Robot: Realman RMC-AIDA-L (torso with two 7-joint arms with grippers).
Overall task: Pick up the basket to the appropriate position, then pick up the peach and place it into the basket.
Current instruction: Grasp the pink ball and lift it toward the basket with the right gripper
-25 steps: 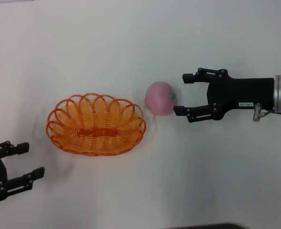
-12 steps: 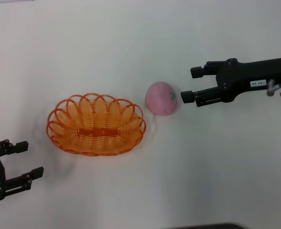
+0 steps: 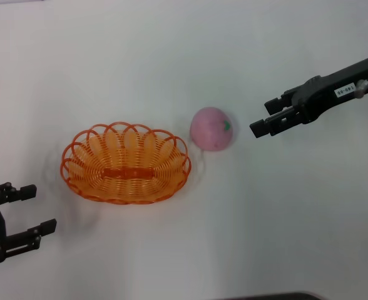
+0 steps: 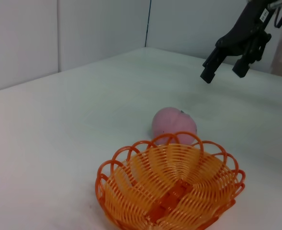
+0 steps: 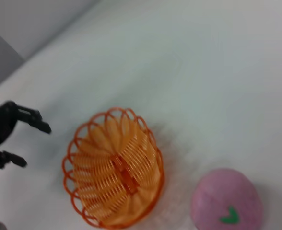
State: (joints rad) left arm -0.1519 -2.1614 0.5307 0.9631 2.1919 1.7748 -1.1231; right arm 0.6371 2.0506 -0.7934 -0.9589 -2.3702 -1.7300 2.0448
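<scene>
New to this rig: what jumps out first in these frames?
The orange basket sits mid-table, empty, with the pink peach just off its right end, apart from the rim. The right gripper hangs raised to the peach's right, jaws open, holding nothing. The left gripper waits open near the table's front left corner, clear of the basket.

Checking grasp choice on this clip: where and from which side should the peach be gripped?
Probably across its round middle, from above. The peach sits on the table beside the basket, so a top approach keeps the fingers off the rim. The right pincer hangs open just to its right; the left pincer waits open.
</scene>
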